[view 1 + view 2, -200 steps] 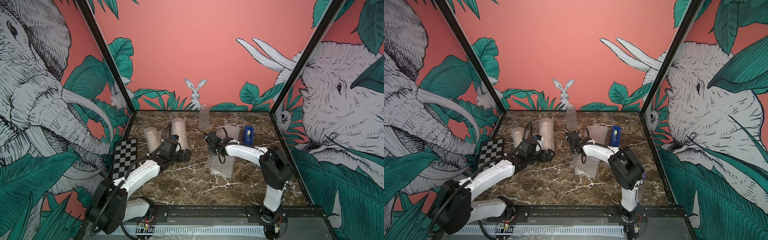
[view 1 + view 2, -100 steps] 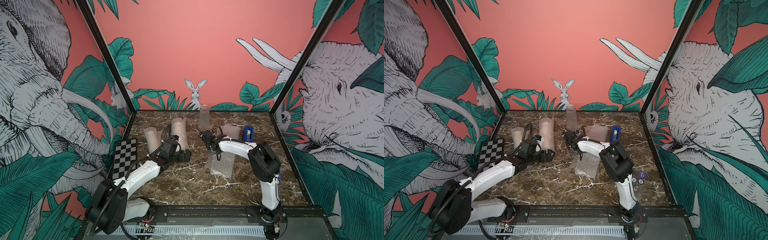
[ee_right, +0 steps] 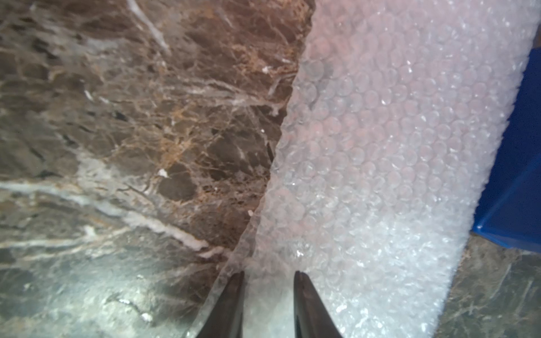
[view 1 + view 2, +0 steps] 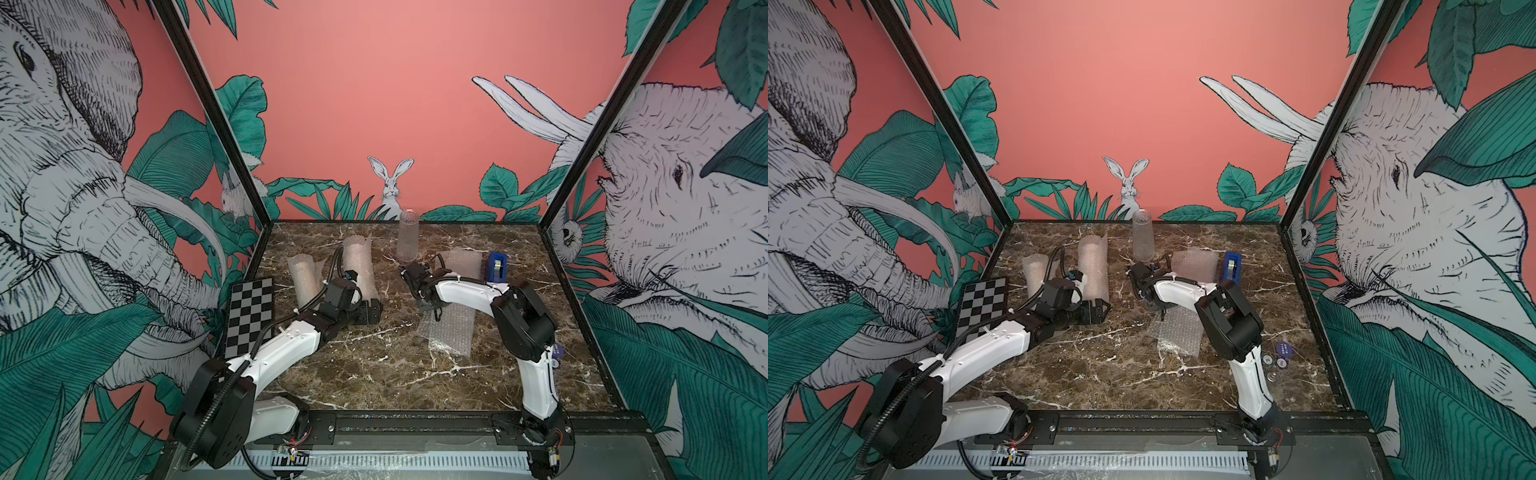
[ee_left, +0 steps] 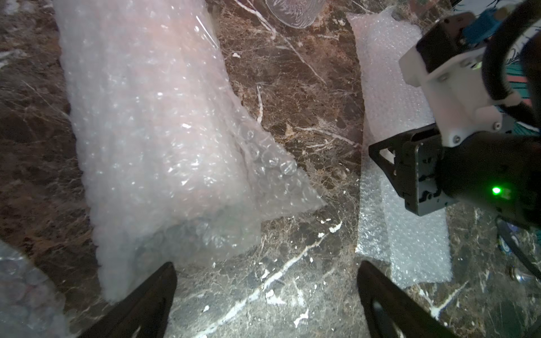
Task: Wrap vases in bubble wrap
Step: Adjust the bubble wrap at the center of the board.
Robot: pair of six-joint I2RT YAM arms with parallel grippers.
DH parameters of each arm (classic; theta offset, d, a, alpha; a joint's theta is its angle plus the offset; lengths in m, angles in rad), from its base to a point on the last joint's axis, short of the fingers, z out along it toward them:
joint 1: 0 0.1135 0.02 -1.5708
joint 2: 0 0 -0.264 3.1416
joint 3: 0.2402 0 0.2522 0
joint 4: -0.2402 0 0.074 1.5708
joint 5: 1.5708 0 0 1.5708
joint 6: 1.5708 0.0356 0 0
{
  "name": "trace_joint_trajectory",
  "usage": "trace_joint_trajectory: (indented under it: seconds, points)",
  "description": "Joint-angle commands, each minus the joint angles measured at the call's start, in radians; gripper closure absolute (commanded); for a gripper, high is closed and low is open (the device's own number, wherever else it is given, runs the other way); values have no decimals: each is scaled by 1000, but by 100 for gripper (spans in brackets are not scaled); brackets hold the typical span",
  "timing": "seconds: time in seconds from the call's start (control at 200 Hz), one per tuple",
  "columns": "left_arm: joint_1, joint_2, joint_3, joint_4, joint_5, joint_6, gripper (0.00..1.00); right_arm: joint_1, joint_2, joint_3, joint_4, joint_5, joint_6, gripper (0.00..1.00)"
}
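**Brown marble-patterned tabletop [image 4: 374, 374], two arms at work.** The left gripper [image 5: 267, 263] stood with its jaws spread wide and held nothing. It was just beside the foot of the taller bundle rolled in translucent bubble wrap [image 5: 152, 131], and a shorter wrapped bundle [image 4: 305, 276] stood near it. The right gripper [image 3: 268, 273] had narrow-set jaws over the left edge of a flat translucent bubble-wrap sheet [image 3: 380, 146] next to the blue tape dispenser [image 3: 515, 175]. Whether they pinched the sheet could not be told. The clear glass cylinder vase [image 4: 406, 235] stood upright and unwrapped at the back in both top views.
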Motion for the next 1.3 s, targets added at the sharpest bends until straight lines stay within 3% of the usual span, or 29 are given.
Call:
trace_joint_trajectory:
  seconds: [0.0,0.21,0.39,0.58,0.73,0.83,0.94,1.02,1.295]
  points:
    - [-3,-4,-7,16,-3,-5,3,-1,-5,4,-19,31,9,77]
    - [-3,-20,-29,59,-11,-29,3,16,-120,-82,126,-8,-17,100]
    - [-4,-15,-26,84,36,-24,4,71,-257,-147,143,-28,-50,100]
    - [-9,2,-27,152,122,0,8,104,-522,-373,320,-280,-33,100]
    - [-54,24,16,159,127,22,9,100,-687,-505,301,-243,14,100]
    - [-115,94,66,157,116,33,9,74,-773,-619,300,-239,65,100]
    - [-205,192,122,169,95,28,9,-9,-894,-792,426,-389,172,100]
    - [-260,275,184,166,96,19,10,-44,-993,-871,445,-390,224,100]
    - [-403,560,457,104,94,21,10,-123,-1184,-945,372,-390,274,100]
